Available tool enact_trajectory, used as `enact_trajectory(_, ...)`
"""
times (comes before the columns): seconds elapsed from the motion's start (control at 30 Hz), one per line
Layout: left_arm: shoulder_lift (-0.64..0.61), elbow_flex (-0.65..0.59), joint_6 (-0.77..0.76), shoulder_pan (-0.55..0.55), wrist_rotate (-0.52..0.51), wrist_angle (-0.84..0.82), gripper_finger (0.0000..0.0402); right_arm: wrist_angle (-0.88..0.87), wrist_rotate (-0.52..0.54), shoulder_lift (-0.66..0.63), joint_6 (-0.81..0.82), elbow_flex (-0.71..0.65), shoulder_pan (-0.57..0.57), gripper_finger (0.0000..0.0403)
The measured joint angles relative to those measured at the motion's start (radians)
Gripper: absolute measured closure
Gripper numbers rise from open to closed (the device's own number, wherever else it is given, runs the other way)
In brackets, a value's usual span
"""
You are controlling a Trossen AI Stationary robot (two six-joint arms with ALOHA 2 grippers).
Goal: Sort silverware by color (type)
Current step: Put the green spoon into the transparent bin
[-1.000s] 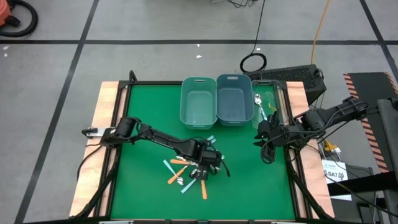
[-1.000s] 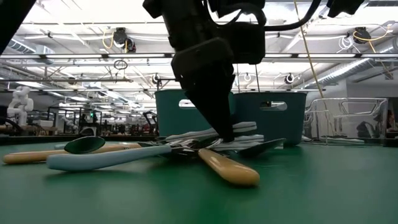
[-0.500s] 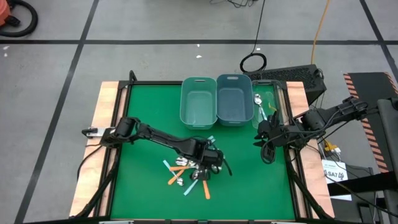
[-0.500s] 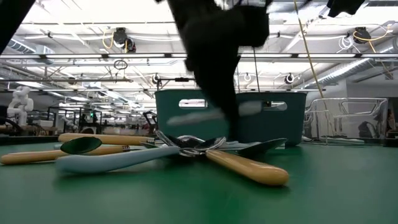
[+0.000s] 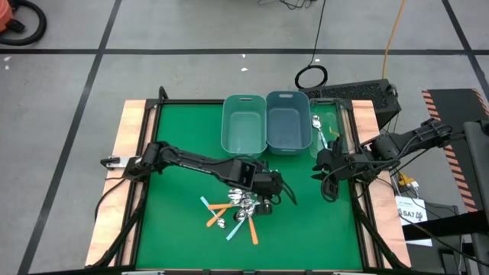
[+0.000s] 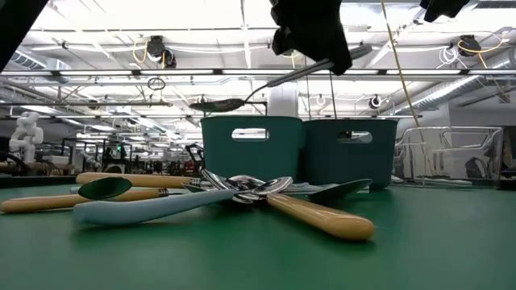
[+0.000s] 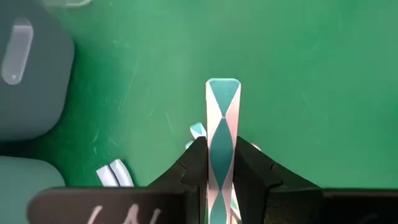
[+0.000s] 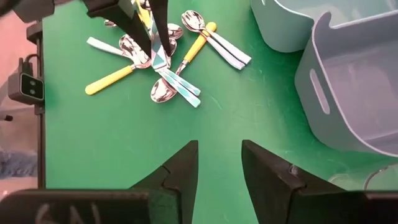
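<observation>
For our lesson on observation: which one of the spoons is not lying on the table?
The teal-handled spoon pinched in the left gripper. It hangs in the air above the pile of spoons, which all rest on the green mat.

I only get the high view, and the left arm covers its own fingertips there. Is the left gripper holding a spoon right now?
Observer: Yes. In the left wrist view the left gripper is shut on a handle, teal with a pale diamond pattern.
Operator: Is it clear of the pile?
Observer: The low view shows that spoon in the air, its bowl well above the spoon pile and touching none of it.
Operator: And the right gripper?
Observer: Its own wrist view shows the right gripper open and empty over the green mat.
</observation>
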Motion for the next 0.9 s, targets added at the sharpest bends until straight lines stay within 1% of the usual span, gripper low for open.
enact_trajectory(0.13,0.0,0.02,-0.028,0.0,0.0,-0.007,0.0347,0.0,-0.001,0.0,-0.01,0.0,0.0,0.0284)
enact_trajectory(0.27,0.0,0.071,-0.073,-0.006,0.0,0.0,0.0347,0.014,-0.002,0.0,-0.01,0.0,0.0,0.0284)
enact_trajectory(0.4,0.0,0.115,-0.116,-0.012,0.0,0.042,0.0347,0.114,-0.01,0.0,-0.018,0.0,0.0,0.0284)
enact_trajectory(0.53,0.0,0.166,-0.125,-0.018,0.0,0.068,0.0347,0.242,-0.057,0.0,-0.084,0.0,0.01,0.0284)
enact_trajectory(0.73,0.001,0.17,-0.15,-0.021,0.0,0.086,0.0347,0.299,-0.109,0.0,-0.119,0.0,0.039,0.0282)
enact_trajectory(0.9,0.0,0.17,-0.153,-0.031,0.0,0.136,0.0347,0.308,-0.104,0.0,-0.118,0.0,0.07,0.0258)
